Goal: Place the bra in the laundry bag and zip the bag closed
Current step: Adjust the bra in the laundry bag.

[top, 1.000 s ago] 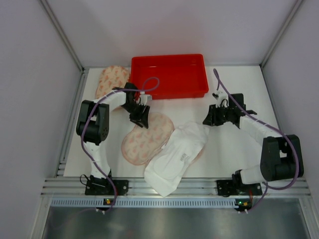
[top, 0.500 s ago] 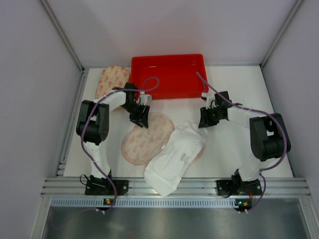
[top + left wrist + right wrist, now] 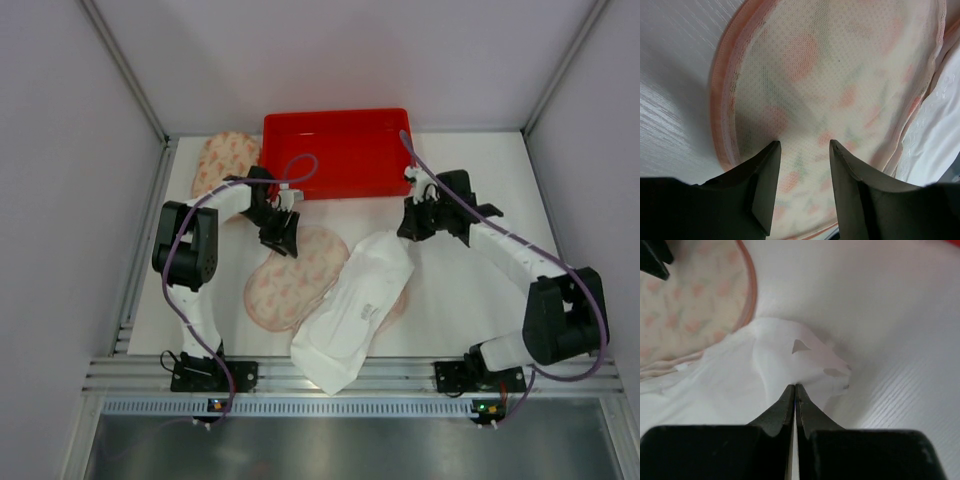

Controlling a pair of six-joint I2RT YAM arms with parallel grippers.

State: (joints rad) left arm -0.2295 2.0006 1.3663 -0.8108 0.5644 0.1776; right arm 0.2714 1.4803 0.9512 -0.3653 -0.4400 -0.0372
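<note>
The white padded bra (image 3: 355, 305) lies diagonally at the table's front middle, overlapping the floral mesh laundry bag (image 3: 290, 280) with its pink trim. My right gripper (image 3: 412, 230) is shut on the bra's upper end; in the right wrist view the jaws (image 3: 795, 388) pinch a fold of the white fabric (image 3: 740, 385). My left gripper (image 3: 284, 238) is open over the bag's upper end. In the left wrist view its fingers (image 3: 765, 185) straddle the mesh (image 3: 830, 75) without closing on it. The bag's zipper is not visible.
A red tray (image 3: 340, 150) stands at the back middle, just behind both grippers. A second floral mesh piece (image 3: 225, 160) lies at the back left beside the tray. Grey walls enclose the table on the left, back and right.
My right gripper moved left onto the bra's upper end, closed on it and pulled it back. The bra now lies narrower and straighter. The left arm has not moved.
</note>
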